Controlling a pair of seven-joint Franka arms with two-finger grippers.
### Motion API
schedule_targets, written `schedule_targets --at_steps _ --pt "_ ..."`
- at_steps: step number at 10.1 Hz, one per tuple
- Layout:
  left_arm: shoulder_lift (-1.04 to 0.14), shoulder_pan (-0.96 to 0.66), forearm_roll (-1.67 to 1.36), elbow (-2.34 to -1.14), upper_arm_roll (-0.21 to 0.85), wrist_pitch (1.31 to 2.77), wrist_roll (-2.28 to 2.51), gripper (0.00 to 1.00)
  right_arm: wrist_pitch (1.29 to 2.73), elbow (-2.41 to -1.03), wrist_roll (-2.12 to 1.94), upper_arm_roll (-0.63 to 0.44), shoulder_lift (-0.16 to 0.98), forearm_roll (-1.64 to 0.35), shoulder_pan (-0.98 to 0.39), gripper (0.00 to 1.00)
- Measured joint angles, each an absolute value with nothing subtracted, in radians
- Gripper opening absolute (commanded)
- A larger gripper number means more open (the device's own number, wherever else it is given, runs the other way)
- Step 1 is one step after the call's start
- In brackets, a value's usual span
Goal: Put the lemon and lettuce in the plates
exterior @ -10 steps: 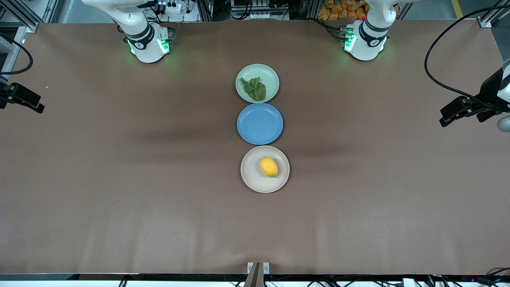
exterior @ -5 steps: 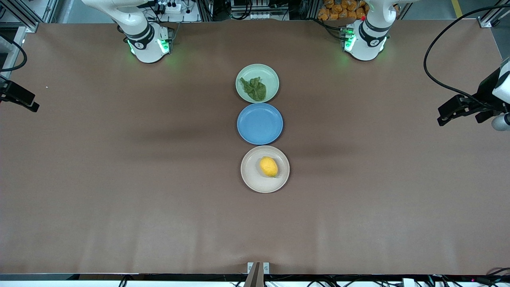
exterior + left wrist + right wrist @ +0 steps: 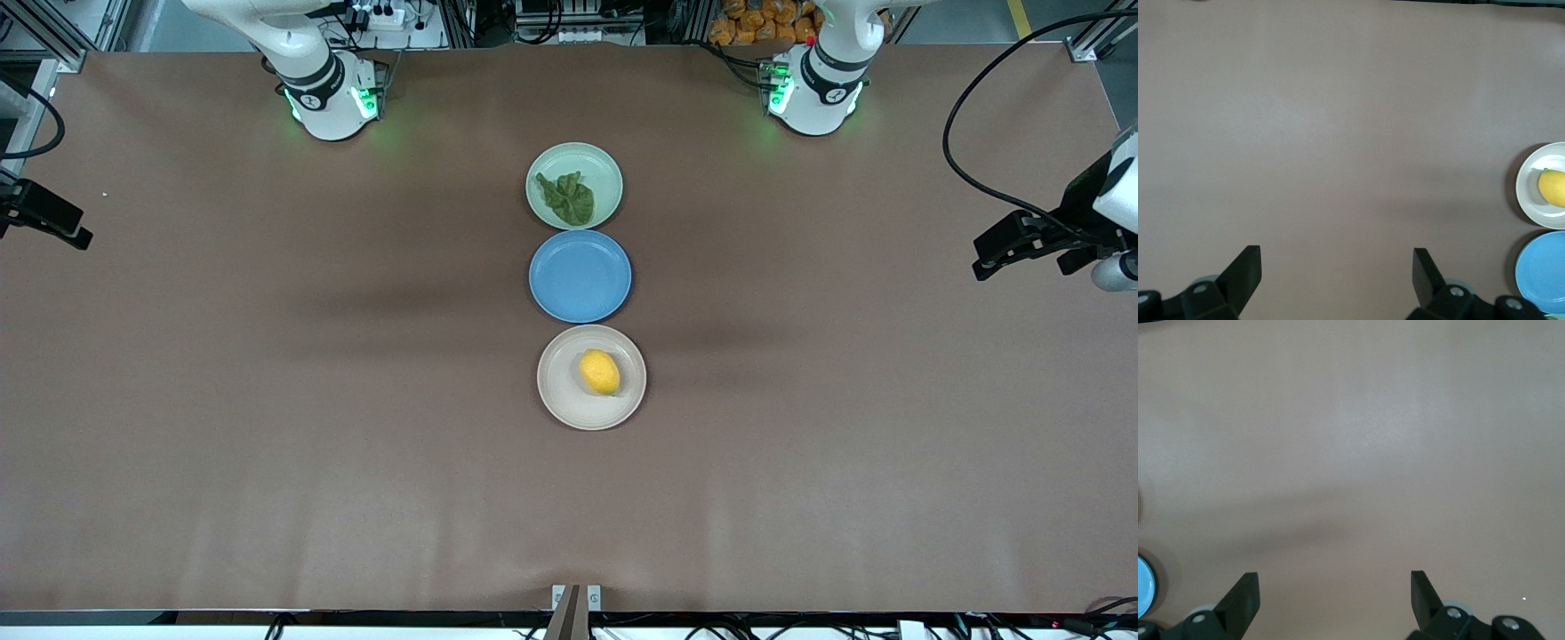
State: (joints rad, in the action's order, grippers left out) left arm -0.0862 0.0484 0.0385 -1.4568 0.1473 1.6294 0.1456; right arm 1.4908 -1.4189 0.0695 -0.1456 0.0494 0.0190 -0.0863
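Observation:
The yellow lemon (image 3: 600, 372) lies in the beige-white plate (image 3: 560, 396), the plate nearest the front camera. The dark green lettuce (image 3: 567, 197) lies in the mint green plate (image 3: 603, 171), nearest the arm bases. My left gripper (image 3: 982, 262) hangs open and empty over the left arm's end of the table. Its wrist view shows its open gripper (image 3: 1336, 270) over bare table, with the lemon (image 3: 1553, 188) and beige plate (image 3: 1528, 193) at the edge. My right gripper (image 3: 76, 233) is open and empty over the right arm's end; its wrist view shows it (image 3: 1333, 593) over bare table.
An empty blue plate (image 3: 580, 276) sits between the two other plates, touching both; it also shows in the left wrist view (image 3: 1541, 273) and as a sliver in the right wrist view (image 3: 1143, 583). A brown cloth (image 3: 267, 400) covers the table.
The right gripper has stayed practically in place. The left gripper has shifted very slightly. Lemon, lettuce and plates have not moved.

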Motion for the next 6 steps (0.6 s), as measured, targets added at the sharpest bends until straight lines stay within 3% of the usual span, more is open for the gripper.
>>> schedule_targets --at_steps 6 --pt "-0.086 0.051 0.002 -1.458 0.148 1.629 0.146 1.00 1.491 -1.419 0.071 -0.145 0.049 -0.010 -0.086 1.00"
